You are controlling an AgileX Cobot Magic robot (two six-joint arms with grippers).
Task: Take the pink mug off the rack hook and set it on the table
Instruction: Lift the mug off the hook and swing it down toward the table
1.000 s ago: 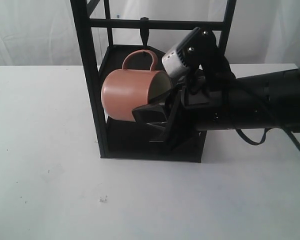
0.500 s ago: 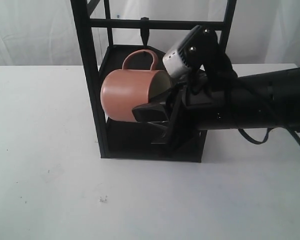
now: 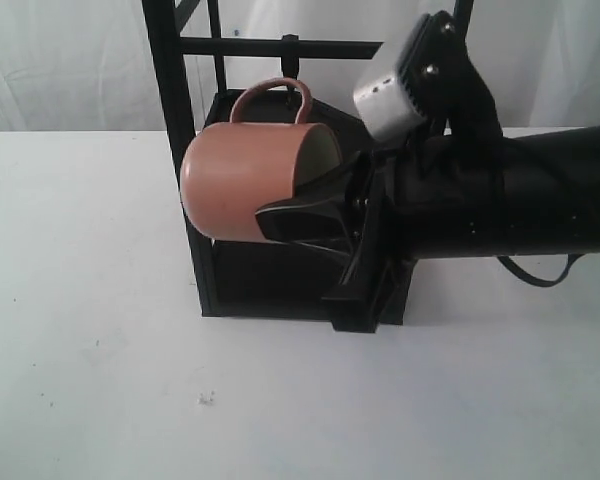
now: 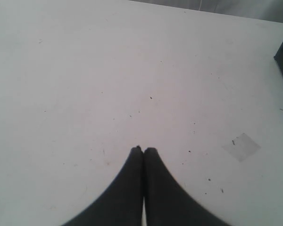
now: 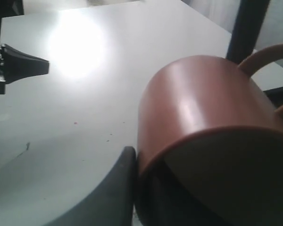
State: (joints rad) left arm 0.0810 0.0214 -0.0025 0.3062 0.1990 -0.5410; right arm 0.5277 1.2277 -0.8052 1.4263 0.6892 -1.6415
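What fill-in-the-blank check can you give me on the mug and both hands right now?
1. The right hand grips the pink mug by its ___.
2. The mug lies on its side with its handle pointing ___.
3. The left hand is shut and holds ___.
4. The mug is held ___ the table, not resting on it.

Missing words: rim; up; nothing; above.

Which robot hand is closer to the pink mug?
Right. The right gripper is clamped on the rim of the pink mug, holding it beside the rack. The left gripper is shut over the table, with no mug in its view.
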